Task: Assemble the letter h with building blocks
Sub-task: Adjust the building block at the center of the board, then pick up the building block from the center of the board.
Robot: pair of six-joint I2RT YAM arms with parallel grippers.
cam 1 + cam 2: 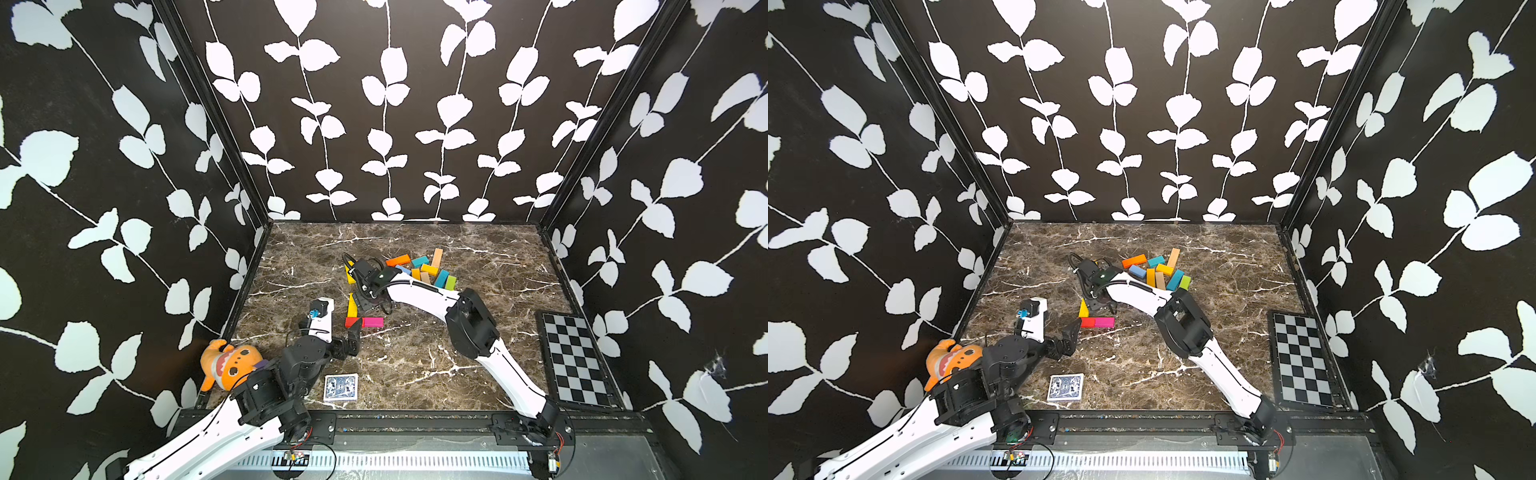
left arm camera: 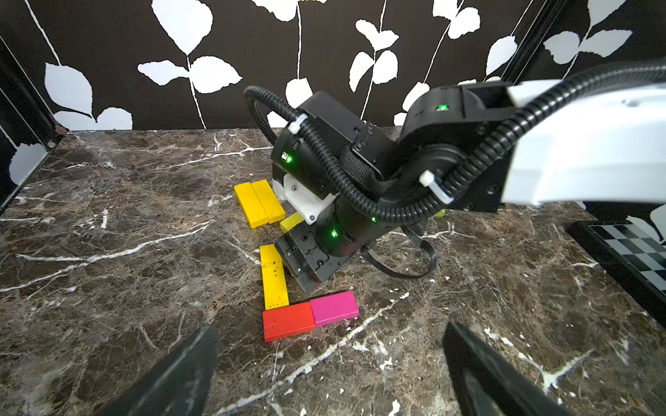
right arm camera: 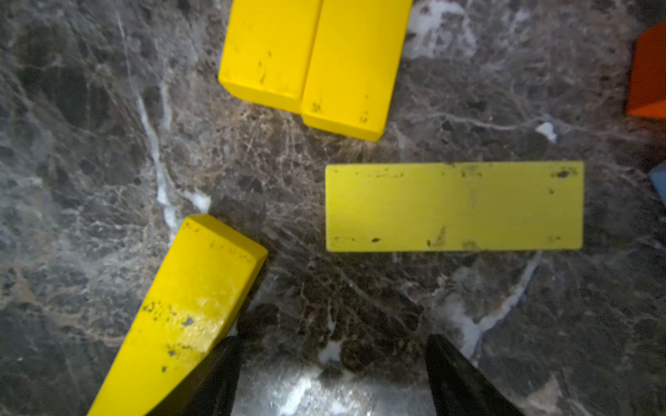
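Note:
A yellow bar (image 1: 352,305) stands lengthwise above a red bar (image 1: 351,322), with a pink bar (image 1: 372,321) joined end to end to the red one; all three show in the left wrist view as yellow bar (image 2: 274,277), red bar (image 2: 288,320) and pink bar (image 2: 334,308). My right gripper (image 3: 331,338) is open over bare marble, and the yellow bar (image 3: 191,309) lies just outside one finger (image 3: 216,374). A lime-yellow block (image 3: 454,205) and a yellow pair (image 3: 313,65) lie ahead of it. My left gripper (image 2: 329,336) is open and empty, just short of the red bar.
A heap of loose building blocks (image 1: 424,268) lies behind the right arm. A blue-patterned playing card (image 1: 340,387) sits near the front edge, an orange plush toy (image 1: 230,365) at the front left, and a checkerboard (image 1: 575,361) along the right wall.

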